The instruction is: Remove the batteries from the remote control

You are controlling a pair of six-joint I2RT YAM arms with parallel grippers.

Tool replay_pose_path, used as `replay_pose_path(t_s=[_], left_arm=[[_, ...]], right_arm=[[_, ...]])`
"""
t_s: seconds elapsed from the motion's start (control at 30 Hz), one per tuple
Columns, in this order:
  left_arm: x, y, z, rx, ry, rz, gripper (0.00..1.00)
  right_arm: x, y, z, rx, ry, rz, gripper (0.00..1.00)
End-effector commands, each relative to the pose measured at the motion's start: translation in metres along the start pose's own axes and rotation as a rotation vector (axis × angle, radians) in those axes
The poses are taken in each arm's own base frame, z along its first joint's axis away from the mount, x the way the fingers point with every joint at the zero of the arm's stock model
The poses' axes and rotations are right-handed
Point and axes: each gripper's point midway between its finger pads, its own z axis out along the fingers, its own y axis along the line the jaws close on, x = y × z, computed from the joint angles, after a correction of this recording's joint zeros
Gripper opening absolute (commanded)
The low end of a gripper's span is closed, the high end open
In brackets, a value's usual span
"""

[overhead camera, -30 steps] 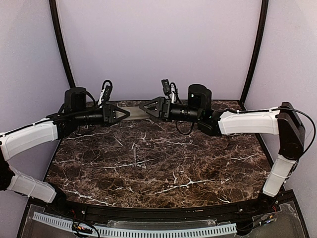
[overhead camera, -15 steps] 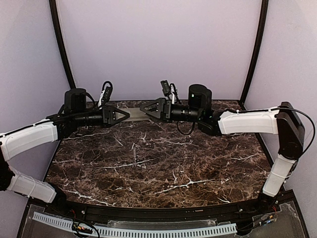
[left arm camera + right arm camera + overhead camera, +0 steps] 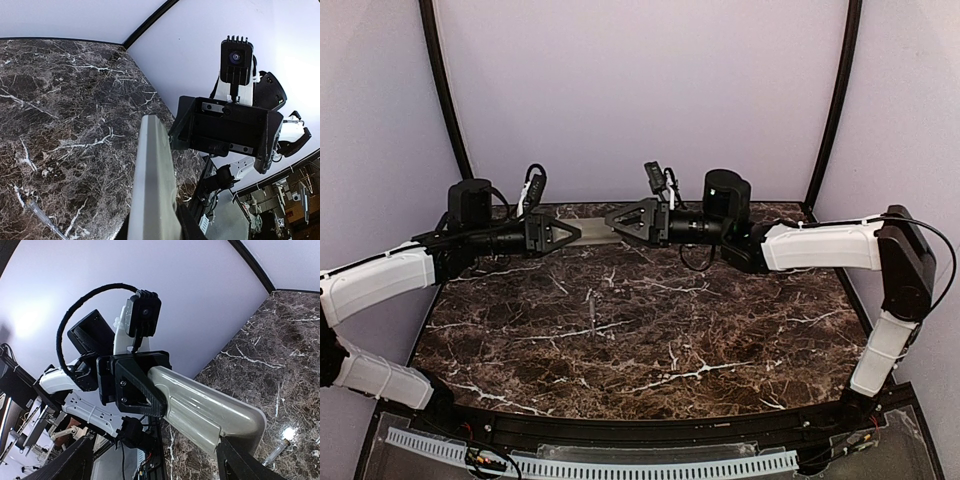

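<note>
Hanging in the air over the far edge of the table (image 3: 650, 340), the remote control (image 3: 595, 231) lies roughly level. Its grey-beige back faces the right wrist camera, smooth and rounded at the end, with a seam suggesting the battery cover sits in place. The left gripper (image 3: 572, 232) is clamped on one end. The right gripper (image 3: 613, 218) faces the free end with jaws spread wide, gripping nothing. The step in hand looks like getting the cover off; next the right fingers need to catch that cover's edge and slide it while the left holds firm
</note>
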Motion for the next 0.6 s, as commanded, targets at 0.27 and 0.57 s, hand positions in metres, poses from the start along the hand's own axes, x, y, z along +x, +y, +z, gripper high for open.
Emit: replay_pose_path(t_s=[0.27,0.57], left_arm=[[-0.004,-0.097,-0.019,0.369,-0.005,0.277,0.00],[-0.003,-0.101,-0.022,0.384,-0.007,0.298,0.00]], right_arm=[[0.049,0.006,0.008,-0.101,0.157,0.088,0.85],[0.050,0.016,0.006,-0.153,0.184,0.081,0.85]])
